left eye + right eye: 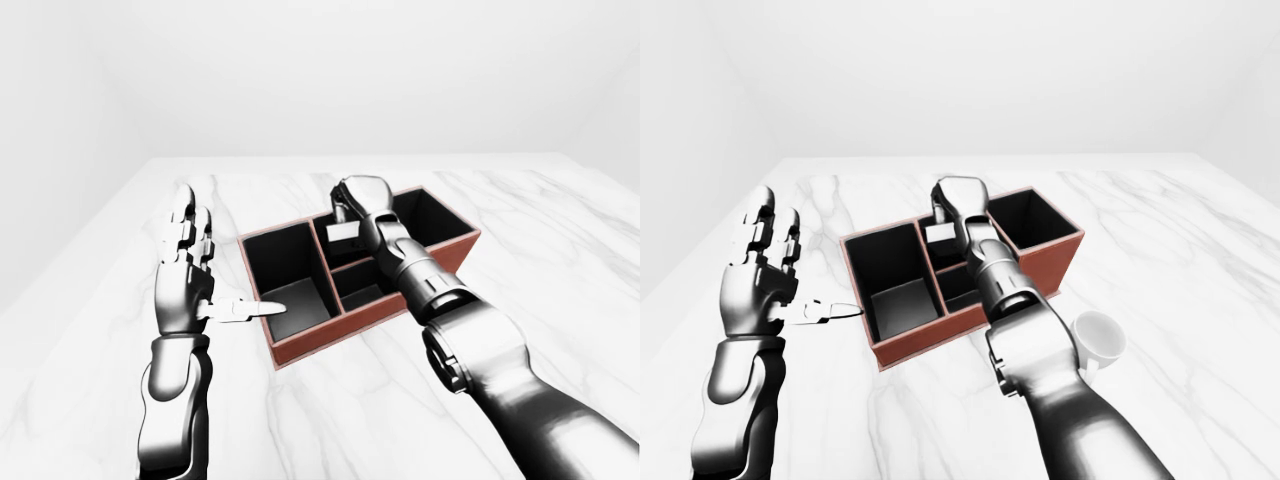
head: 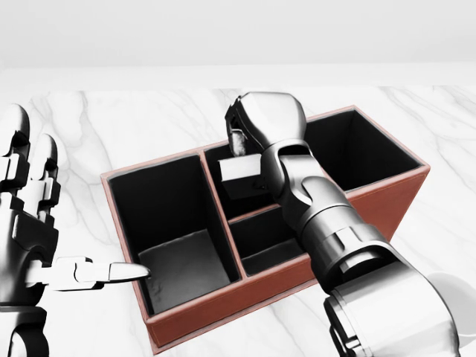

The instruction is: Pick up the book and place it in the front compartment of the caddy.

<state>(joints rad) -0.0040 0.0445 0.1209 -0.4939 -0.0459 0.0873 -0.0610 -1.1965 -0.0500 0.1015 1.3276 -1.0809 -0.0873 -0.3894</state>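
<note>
To the left of the caddy (image 2: pixel 186 316), the left robot hand (image 2: pixel 33 223) stands upright over the marble tabletop (image 2: pixel 104 126) with its fingers held close together and its thumb stretched sideways, the tip reaching the caddy's left rim; it holds nothing. The caddy itself is a reddish-brown box with black-lined compartments: a large one at its left end, two smaller ones in the middle split by a cross divider, and another large one at its right end. Over the middle section, the right robot hand (image 2: pixel 249 141) reaches in from the lower right of the head view, fingers curled down round the top of the book (image 2: pixel 239 178), a small dark volume with a pale edge. The book hangs tilted in the upper of the two middle compartments as the head view shows them, its lower part already below the rim. The placing step appears to be in hand, with the book held but not yet released. Whether this compartment is the one the task calls the front cannot be settled from these views; if it is, the next move calls for lowering the book until it rests, then opening the fingers and lifting clear. To the right of the caddy a white mug (image 1: pixel 1098 340) sits apart from it.
</note>
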